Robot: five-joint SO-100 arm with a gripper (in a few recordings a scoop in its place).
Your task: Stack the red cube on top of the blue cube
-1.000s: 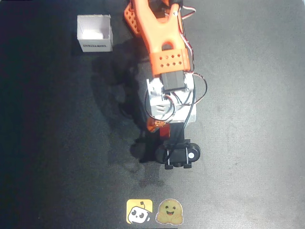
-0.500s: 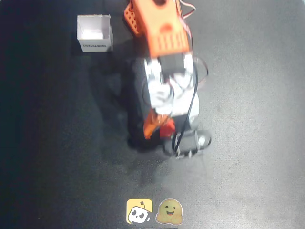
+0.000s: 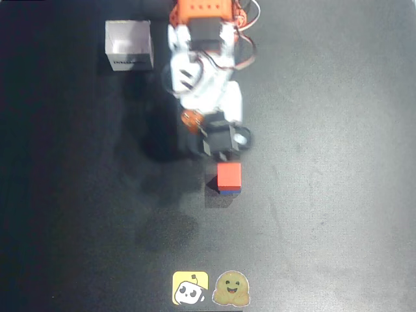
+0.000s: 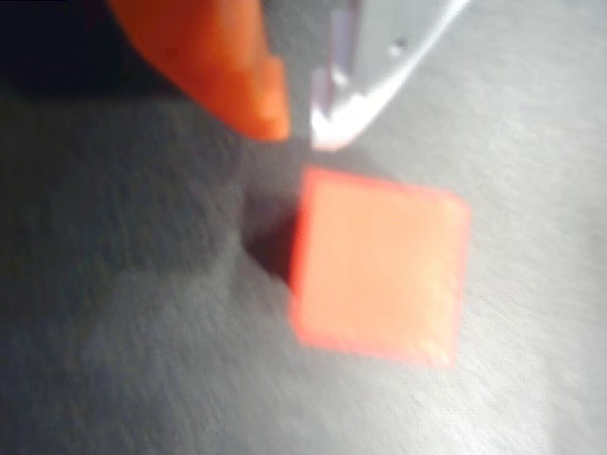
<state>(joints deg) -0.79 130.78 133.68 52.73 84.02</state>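
Two cubes stacked: red cube [image 3: 229, 175] sits on the blue cube [image 3: 229, 192], of which a thin blue strip shows along the red one's lower edge in the overhead view. Stack stands on the dark table [image 3: 338, 195], free of the arm.

Gripper [image 4: 302, 128] is just above the stack in the wrist view, its tips near the red cube's [image 4: 379, 275] upper left corner, not touching it. Orange finger [image 4: 228, 66] on the left, white finger [image 4: 379, 57] on the right, with a narrow gap between the tips; nothing between them, so nearly closed and empty. Wrist view is motion-blurred.

In the overhead view the gripper [image 3: 218, 140] sits just up-frame of the stack, under the black wrist housing. White open box [image 3: 129, 44] is well apart, up and left of the fingers. Two stickers [image 3: 211, 288] lie at the bottom edge, well past the stack.
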